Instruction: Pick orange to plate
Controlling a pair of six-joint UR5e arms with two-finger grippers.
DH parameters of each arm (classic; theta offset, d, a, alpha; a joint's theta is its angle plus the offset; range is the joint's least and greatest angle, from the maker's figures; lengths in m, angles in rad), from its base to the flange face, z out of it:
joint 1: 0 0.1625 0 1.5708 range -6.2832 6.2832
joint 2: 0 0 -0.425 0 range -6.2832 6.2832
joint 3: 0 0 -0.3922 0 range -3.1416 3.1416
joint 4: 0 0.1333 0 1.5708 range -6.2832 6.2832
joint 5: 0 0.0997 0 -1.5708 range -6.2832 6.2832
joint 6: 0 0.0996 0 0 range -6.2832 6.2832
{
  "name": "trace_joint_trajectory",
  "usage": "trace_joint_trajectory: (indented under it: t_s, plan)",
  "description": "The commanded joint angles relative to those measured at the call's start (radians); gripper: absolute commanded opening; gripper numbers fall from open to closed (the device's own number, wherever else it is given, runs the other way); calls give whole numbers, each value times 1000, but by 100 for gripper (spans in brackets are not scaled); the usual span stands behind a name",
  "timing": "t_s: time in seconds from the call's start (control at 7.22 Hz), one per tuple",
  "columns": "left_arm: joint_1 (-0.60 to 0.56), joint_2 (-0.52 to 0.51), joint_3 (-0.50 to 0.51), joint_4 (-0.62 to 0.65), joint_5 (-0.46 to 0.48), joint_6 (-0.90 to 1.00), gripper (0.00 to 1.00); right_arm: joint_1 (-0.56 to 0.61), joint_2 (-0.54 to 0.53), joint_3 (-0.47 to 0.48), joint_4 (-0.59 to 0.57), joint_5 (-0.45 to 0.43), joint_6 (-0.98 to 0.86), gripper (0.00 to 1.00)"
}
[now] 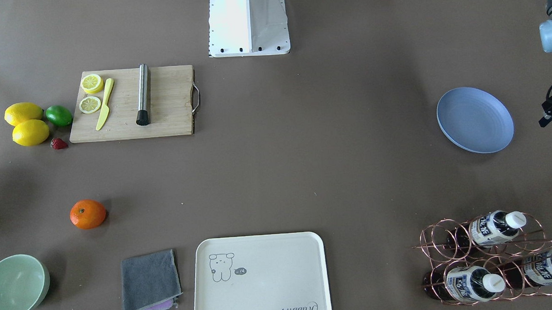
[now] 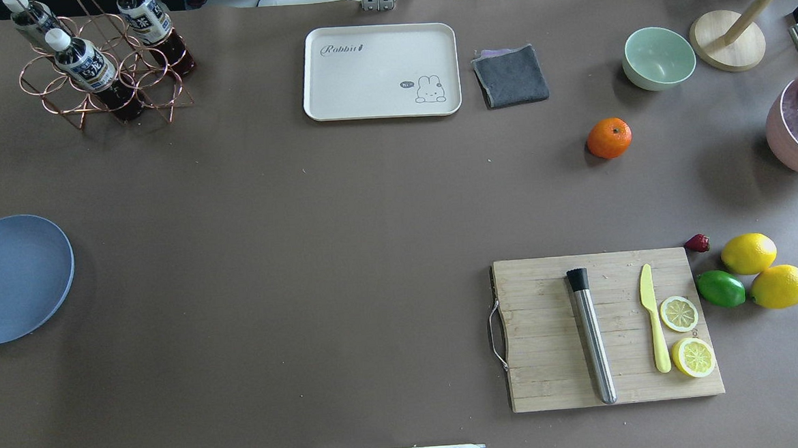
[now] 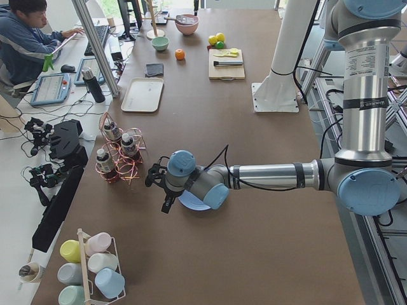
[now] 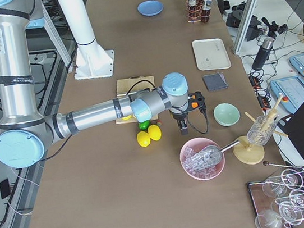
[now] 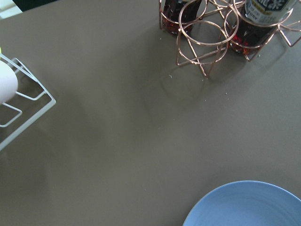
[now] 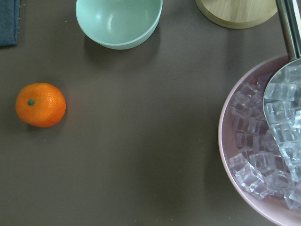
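Note:
The orange (image 2: pixel 609 138) lies alone on the brown table between the mint bowl and the cutting board; the right wrist view shows the orange (image 6: pixel 40 104) at its left, stem dot up. The light-blue plate (image 2: pixel 12 277) lies empty at the table's far left end. My left gripper (image 3: pixel 166 198) hangs low beside the plate (image 3: pixel 189 203), near the bottle rack. My right gripper (image 4: pixel 183 126) hovers between the mint bowl and the pink ice bowl, a short way from the orange. Neither wrist view shows fingers, but both grippers are open.
A mint bowl (image 2: pixel 659 57), grey cloth (image 2: pixel 510 76) and cream tray (image 2: pixel 381 71) line the far edge. A pink bowl of ice (image 6: pixel 263 141) and a wooden stand (image 2: pixel 727 39) sit right. The cutting board (image 2: pixel 556 352), lemons (image 2: pixel 749 253), lime (image 2: pixel 721 289) and copper bottle rack (image 2: pixel 101 76) also stand here.

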Motion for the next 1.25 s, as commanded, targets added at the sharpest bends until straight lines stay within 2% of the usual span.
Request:
trace_joint_trajectory:
  t_s: [0.0,0.14,0.28,0.42,0.55,0.69,0.83,1.11]
  plan:
    - [102,3,151,-245,5,-150,98,-84,2,-1,69,-55,119,100]
    - [121,3,198,-296,1,-151,98,-89,-1,-1,88,-61,121,100]
    - [126,4,196,-302,-17,-158,98,-90,-1,-1,88,-64,121,100]
    - [124,6,198,-313,-62,-156,89,-90,-1,-1,88,-67,120,100]
    - [126,18,198,-337,-71,-155,48,-90,-1,-1,88,-71,120,100]
    - [126,35,198,-348,-86,-150,21,-90,0,-1,88,-71,118,100]
    - [127,41,200,-359,-87,-148,14,-90,-1,-1,88,-72,117,100]
    - [127,41,200,-359,-87,-148,14,-92,-1,-2,88,-72,117,100]
